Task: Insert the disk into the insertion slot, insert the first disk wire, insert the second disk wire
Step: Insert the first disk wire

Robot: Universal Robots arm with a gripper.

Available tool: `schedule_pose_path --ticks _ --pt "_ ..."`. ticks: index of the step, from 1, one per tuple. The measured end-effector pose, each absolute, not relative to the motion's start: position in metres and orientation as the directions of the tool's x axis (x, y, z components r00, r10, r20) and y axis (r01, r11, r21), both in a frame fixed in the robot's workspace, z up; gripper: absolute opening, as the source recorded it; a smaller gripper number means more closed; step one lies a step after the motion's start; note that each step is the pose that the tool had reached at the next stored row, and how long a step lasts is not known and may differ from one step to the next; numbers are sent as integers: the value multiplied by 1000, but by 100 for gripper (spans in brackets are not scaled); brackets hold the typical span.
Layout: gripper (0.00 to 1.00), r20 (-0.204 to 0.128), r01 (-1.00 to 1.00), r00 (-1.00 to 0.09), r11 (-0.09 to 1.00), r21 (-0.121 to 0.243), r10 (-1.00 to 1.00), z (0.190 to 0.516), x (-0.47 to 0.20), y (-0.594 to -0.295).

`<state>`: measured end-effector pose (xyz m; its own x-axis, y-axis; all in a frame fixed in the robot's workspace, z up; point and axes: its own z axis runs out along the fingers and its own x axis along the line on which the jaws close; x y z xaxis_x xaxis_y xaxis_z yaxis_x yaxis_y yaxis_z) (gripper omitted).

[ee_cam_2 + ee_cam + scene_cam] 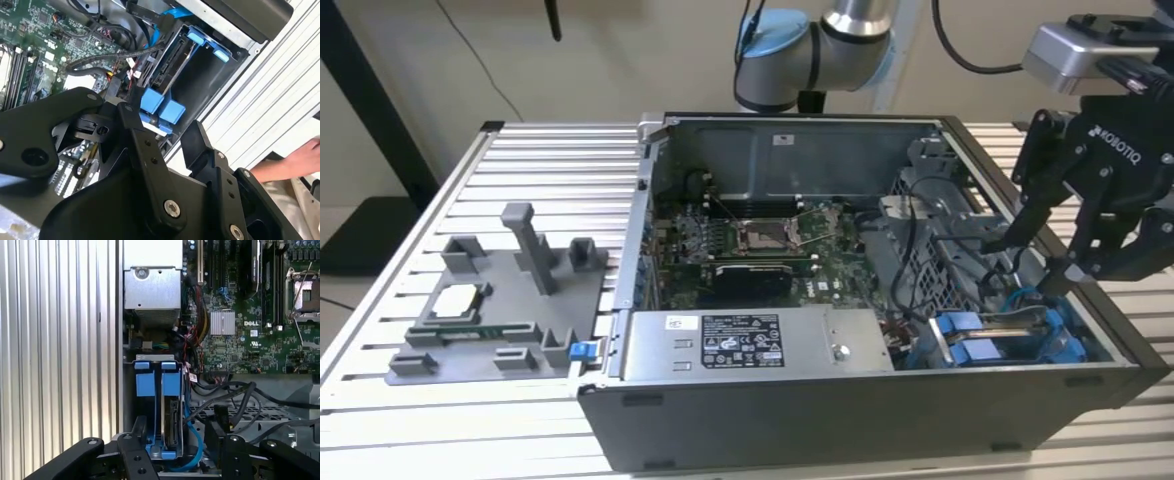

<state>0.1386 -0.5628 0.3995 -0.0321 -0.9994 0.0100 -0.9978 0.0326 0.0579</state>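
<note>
The disk [171, 426] stands on edge in the insertion slot [156, 358], at the front corner of the open computer case on the exterior view's right. Its blue carrier [150, 384] shows two tabs, also seen in the second wrist view [161, 106] and the exterior view [977, 347]. My gripper [1034, 265] hangs just above it, open, with one black finger [140, 429] on each side of the disk's end. A blue wire [194, 450] and black wires [235, 394] run beside the disk. I cannot tell whether they are plugged in.
The grey power-supply box [747, 345] lies along the case front, with the motherboard [747, 240] behind it. A grey fixture [494, 310] with small parts stands on the slatted table [534, 160] at the exterior view's left. A person's hand [300, 160] rests beyond the case.
</note>
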Motion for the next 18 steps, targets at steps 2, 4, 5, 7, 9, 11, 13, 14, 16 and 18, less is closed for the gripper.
schedule_pose_path --ticks 2,4,5,7,9,11,13,14,16,18 --pt "100 10 -998 -32 33 58 -999 399 138 -561" --pt "100 10 -998 -32 33 58 -999 399 136 -560" --pt "100 10 -998 -32 33 58 -999 399 135 -559" --pt "100 10 -998 -32 33 58 -999 399 133 -558" --pt "100 10 -998 -32 33 58 -999 398 132 -557" --pt "100 10 -998 -32 33 58 -999 398 130 -557" --pt "100 10 -998 -32 33 58 -999 398 128 -556" --pt "100 10 -998 -32 33 58 -999 398 128 -556" --pt "100 10 -998 -32 33 58 -999 397 126 -555" --pt "100 10 -998 -32 32 58 -999 397 126 -555"
